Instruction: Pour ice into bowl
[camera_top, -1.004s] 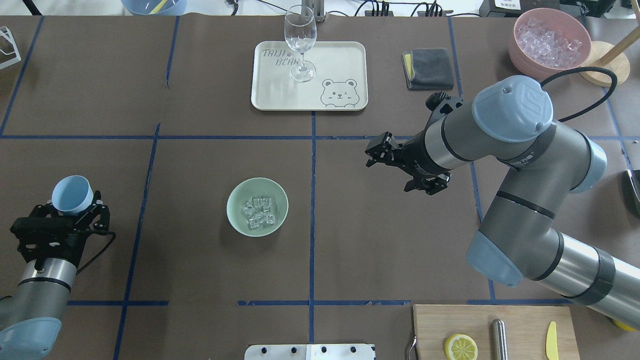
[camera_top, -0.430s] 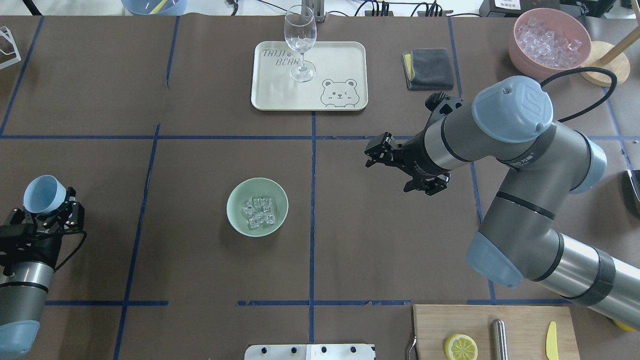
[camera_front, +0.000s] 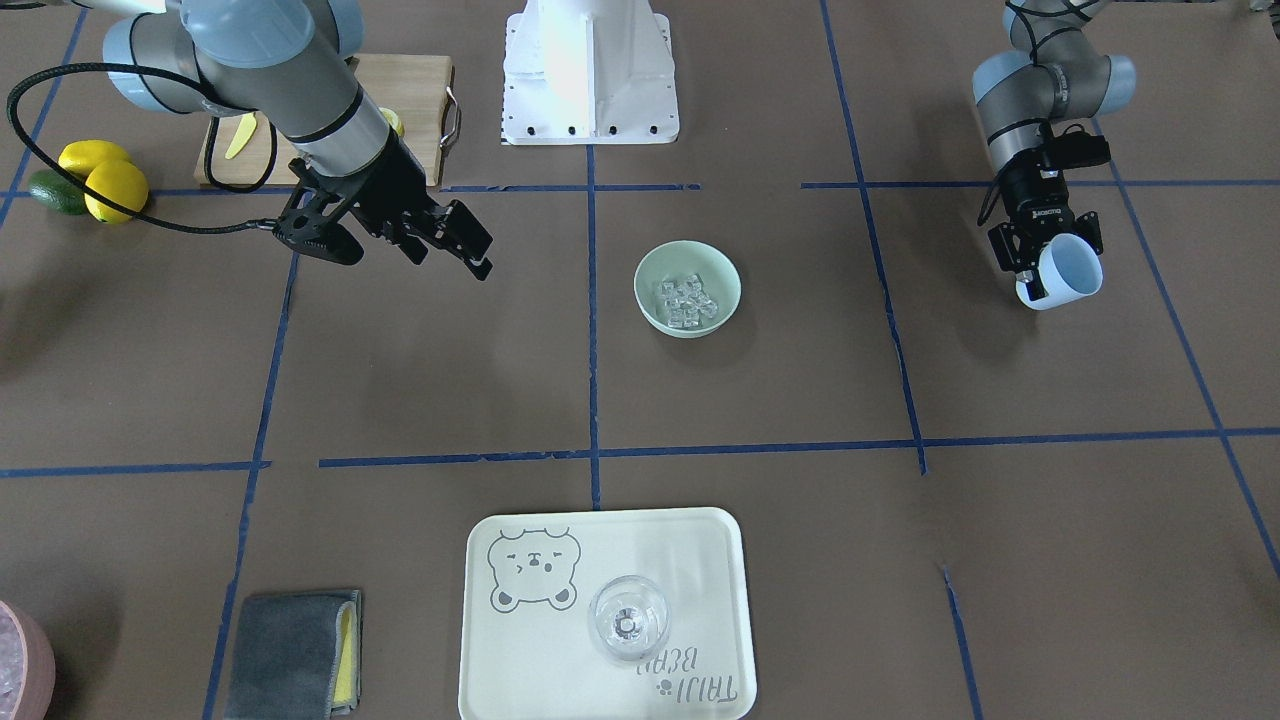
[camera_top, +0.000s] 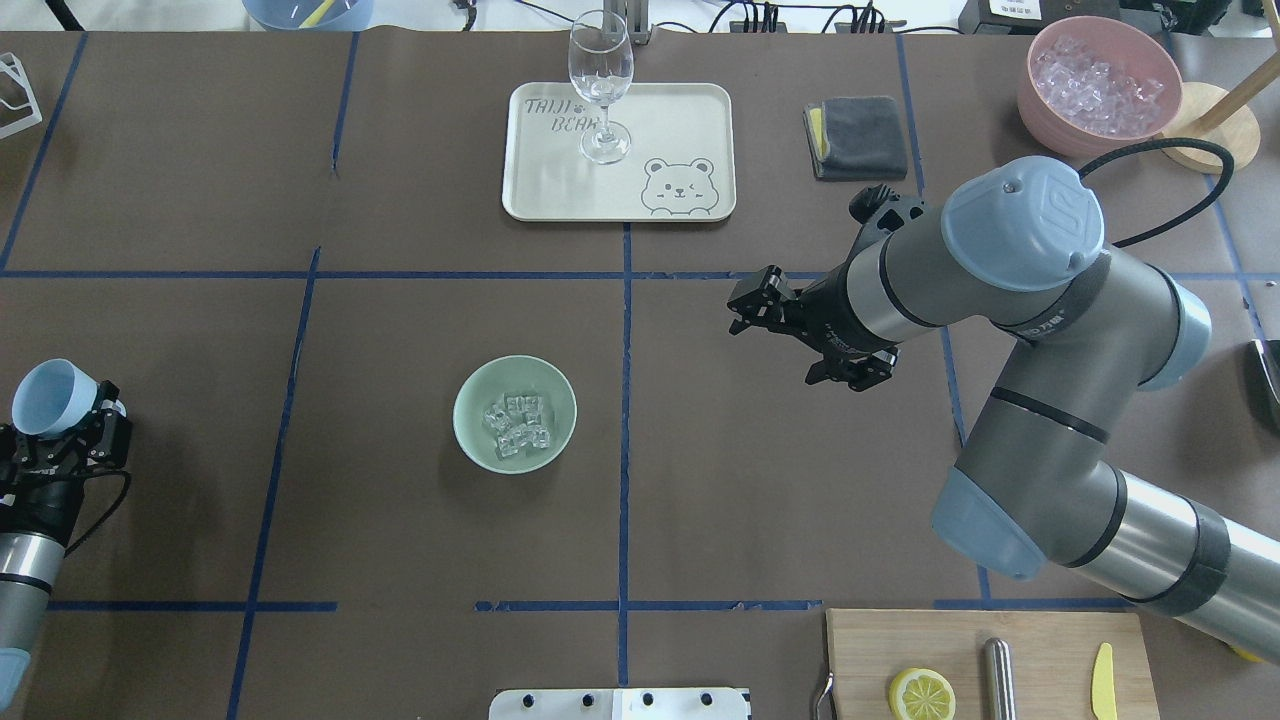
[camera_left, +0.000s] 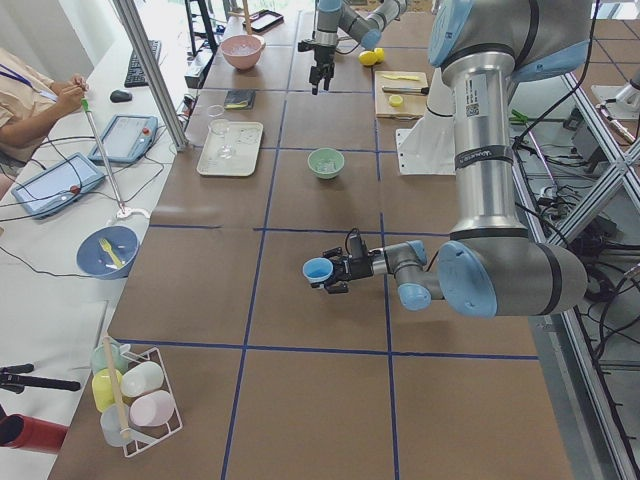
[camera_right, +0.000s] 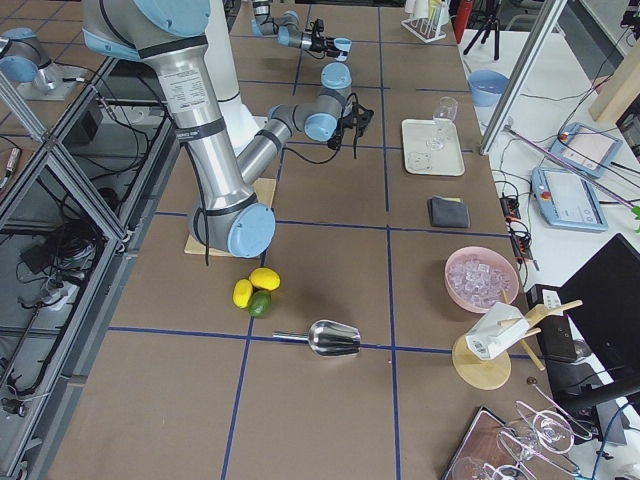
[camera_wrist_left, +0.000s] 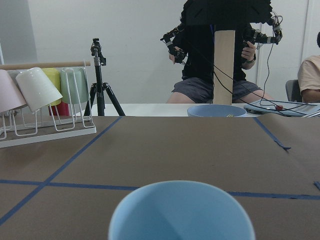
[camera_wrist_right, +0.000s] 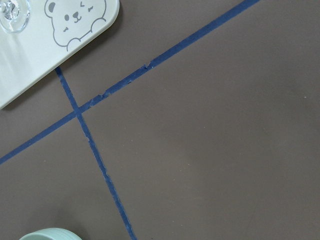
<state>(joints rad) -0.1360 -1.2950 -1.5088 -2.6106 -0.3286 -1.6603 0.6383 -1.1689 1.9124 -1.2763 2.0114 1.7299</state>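
Evidently the pour itself is complete: the ice (camera_top: 517, 425) is lying as a cluster of clear cubes inside the bowl (camera_top: 470, 398), which is standing upright near the table's middle, with no cube showing on the brown surface around it.

The left gripper (camera_front: 1050, 262) is pinching the light blue cup (camera_top: 42, 396) by its wall, well apart from the bowl at the table's left end. The step in hand is judged to be putting the emptied cup away. To do it well, the arm should be levelling the cup so that its base is facing down, lowering it until the base is resting flat on the table, and only then parting the fingers. A release from a tilt would probably be sending so light a cup rolling. The path should be staying away from the bowl so that nothing is nudging it.

The right gripper (camera_top: 780, 345) is hanging above bare table to the bowl's right, its fingers spread and nothing between them.

Containers: the cup's interior, seen from the left wrist, is showing only plain blue, with no ice in the part in view. The pink container (camera_top: 1040, 60) at the far right corner is holding a heap of ice. The wine glass (camera_top: 600, 70) is standing on the bear-printed tray (camera_top: 690, 110) and appears empty.
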